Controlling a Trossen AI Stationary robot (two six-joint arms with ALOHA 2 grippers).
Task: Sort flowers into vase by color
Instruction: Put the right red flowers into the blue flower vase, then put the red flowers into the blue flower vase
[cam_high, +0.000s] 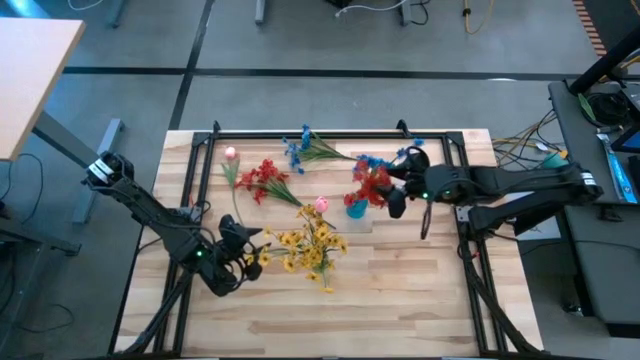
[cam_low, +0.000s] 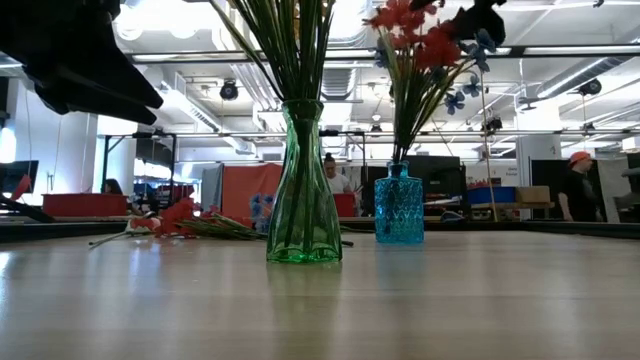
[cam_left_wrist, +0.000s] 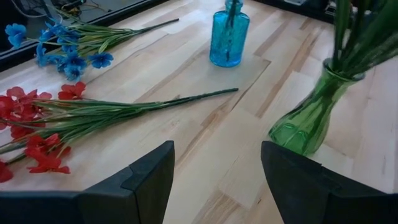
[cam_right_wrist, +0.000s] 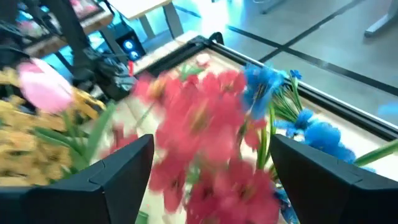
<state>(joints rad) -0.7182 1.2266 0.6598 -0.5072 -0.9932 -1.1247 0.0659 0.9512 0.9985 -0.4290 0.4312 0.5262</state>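
In the high view the table (cam_high: 400, 300) fills the middle of the frame. The right gripper (cam_high: 400, 180) sits right of centre, just beside the red sprig (cam_high: 374, 185) that stands in the blue vase (cam_high: 356, 208). In the right wrist view its fingers (cam_right_wrist: 118, 174) stand wide apart with the red blooms between them, and nothing is clamped. A blue sprig (cam_high: 366, 162) shares that vase, its blooms just above the red ones in the frame.

The left gripper (cam_high: 232, 252) is at the lower left of the table, near the yellow sprigs (cam_high: 305, 248) that stand in the green vase (cam_low: 304, 190). The left wrist view shows its fingers (cam_left_wrist: 155, 180) spread apart and holding nothing, above bare wood. A pink bud (cam_high: 321, 205) shows at the upper edge of the yellow cluster.

Loose flowers lie in the upper left part of the table: a red bunch (cam_high: 265, 180), a second pink bud (cam_high: 231, 154) at its left with a thin stem running down the frame, and a blue bunch (cam_high: 305, 148) near the top edge.

In the low view the green vase stands at centre and the blue vase just right of it, apart, both upright. Stems rise out of each. People (cam_low: 577, 185) stand in the room far behind the table.
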